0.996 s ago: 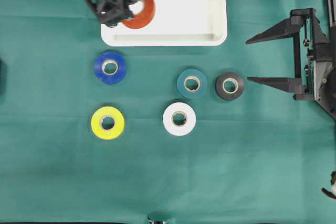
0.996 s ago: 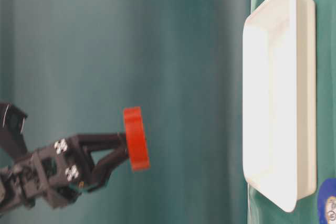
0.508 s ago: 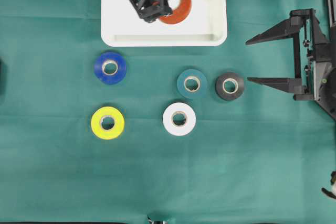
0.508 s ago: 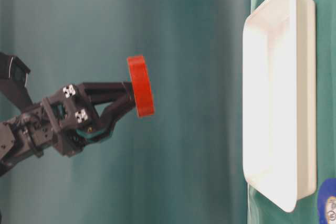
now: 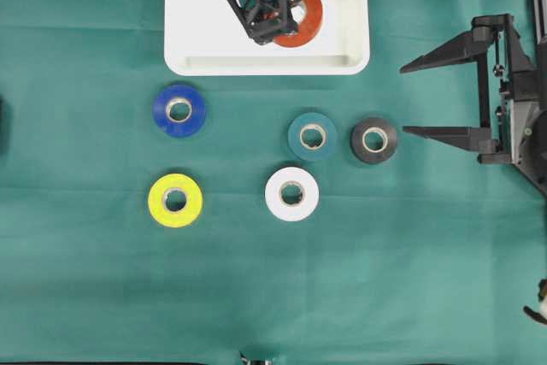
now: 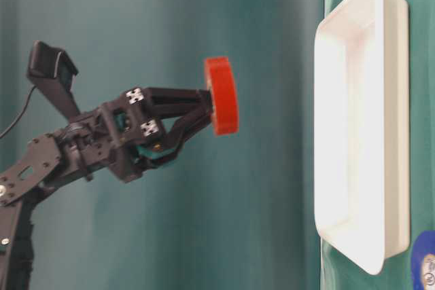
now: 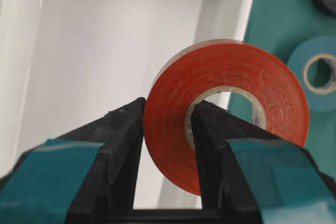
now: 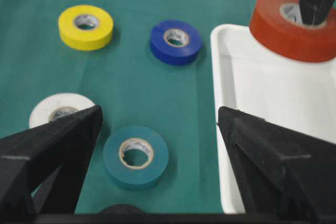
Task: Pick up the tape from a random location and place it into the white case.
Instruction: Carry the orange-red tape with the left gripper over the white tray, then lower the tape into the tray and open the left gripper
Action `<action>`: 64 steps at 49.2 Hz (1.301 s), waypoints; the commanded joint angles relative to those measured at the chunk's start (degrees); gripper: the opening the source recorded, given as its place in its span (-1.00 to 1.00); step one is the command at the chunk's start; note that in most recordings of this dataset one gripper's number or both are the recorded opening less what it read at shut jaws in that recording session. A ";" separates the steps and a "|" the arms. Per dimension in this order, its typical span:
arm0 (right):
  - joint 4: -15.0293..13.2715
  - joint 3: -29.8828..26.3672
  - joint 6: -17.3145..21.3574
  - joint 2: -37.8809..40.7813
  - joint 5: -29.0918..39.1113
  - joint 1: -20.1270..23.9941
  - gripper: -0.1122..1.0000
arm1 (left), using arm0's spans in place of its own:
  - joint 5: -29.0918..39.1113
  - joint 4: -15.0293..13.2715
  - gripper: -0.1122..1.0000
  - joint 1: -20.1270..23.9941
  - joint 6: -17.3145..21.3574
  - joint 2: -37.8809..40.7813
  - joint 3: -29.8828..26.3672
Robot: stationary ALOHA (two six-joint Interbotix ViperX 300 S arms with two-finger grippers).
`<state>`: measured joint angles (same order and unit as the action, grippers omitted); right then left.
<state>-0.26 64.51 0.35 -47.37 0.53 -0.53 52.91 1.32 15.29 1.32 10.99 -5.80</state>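
Your left gripper (image 7: pixel 167 145) is clamped on the red tape (image 7: pixel 226 114): one finger runs through the roll's core and the other presses the outer face, so the wall of the roll is pinched between them. In the overhead view the left gripper (image 5: pixel 278 27) hangs above the white case (image 5: pixel 205 40), with the red tape (image 5: pixel 306 19) sticking out just past its fingertips, toward the case's right half. The side view shows the roll (image 6: pixel 222 95) held up in the air, well apart from the white case (image 6: pixel 363 127) beneath it; nothing touches the tray floor. From your left wrist camera, the case's bare white floor (image 7: pixel 105 66) fills the space beyond the fingertips, and its corner rim sits just past the roll.

Your right gripper (image 5: pixel 436 96) stands with its jaws spread wide and grips nothing. It points across the green cloth (image 5: pixel 385 279) toward the loose rolls. The black tape (image 5: pixel 374 140) lies just in front of its lower finger, and the teal tape (image 5: pixel 312 135) lies just beyond that. The white tape (image 5: pixel 291 193) is farther out and a little to the side. The blue tape (image 5: pixel 179 110) and the yellow tape (image 5: pixel 175 200) lie well apart from this gripper, on the far side of the cloth.
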 commanded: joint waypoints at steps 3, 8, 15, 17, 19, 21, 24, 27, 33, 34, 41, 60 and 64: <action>-0.09 -1.58 -0.09 0.18 -0.18 -0.09 0.82 | -3.08 -0.26 -0.37 0.00 0.09 0.09 0.62; -0.09 -1.58 -0.09 0.26 -0.18 -0.09 0.82 | -4.83 -0.35 -0.37 0.35 0.09 1.14 1.93; -0.09 -1.49 -0.09 0.26 -0.18 0.00 0.82 | -7.03 -0.44 -0.37 1.05 0.00 1.93 3.96; 0.00 -1.49 -0.09 0.26 -0.18 -0.09 0.82 | -8.09 -0.44 -0.37 1.41 0.00 2.11 5.10; 0.00 -1.49 -0.09 0.18 -0.18 -0.09 0.82 | -9.05 -0.44 -0.37 1.58 -0.09 2.29 5.80; 0.00 -1.49 -0.09 0.26 -0.26 -0.09 0.82 | -10.02 -0.53 -0.37 1.85 -0.09 2.46 6.77; 0.00 -1.49 -0.09 0.18 -0.18 -0.09 0.82 | -11.34 -0.70 -0.37 2.20 -0.09 2.90 8.00; 0.00 -1.49 -0.09 0.26 -0.18 -0.09 0.82 | -12.57 -0.70 -0.37 2.64 -0.09 3.43 9.14; -0.09 -1.49 -0.09 0.26 -0.26 -0.09 0.82 | -14.68 -0.70 -0.37 3.52 -0.09 4.22 10.72; 0.00 -1.49 -0.09 0.26 -0.18 0.00 0.82 | -14.94 -0.70 -0.37 3.69 -0.09 4.39 10.90; -0.09 -1.49 -0.09 0.44 -0.35 -0.09 0.82 | -16.88 -0.70 -0.37 4.75 0.00 5.54 11.87; -0.09 -1.41 -0.09 1.41 -0.44 -0.09 0.82 | -19.07 -0.70 -0.37 6.77 0.26 8.61 12.48; -0.09 -1.41 -0.09 1.49 -0.44 0.00 0.82 | -19.25 -0.70 -0.37 7.03 0.62 8.61 12.74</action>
<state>-0.26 64.51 0.35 -46.14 0.53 -0.53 34.19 0.70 21.88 1.58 20.74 7.47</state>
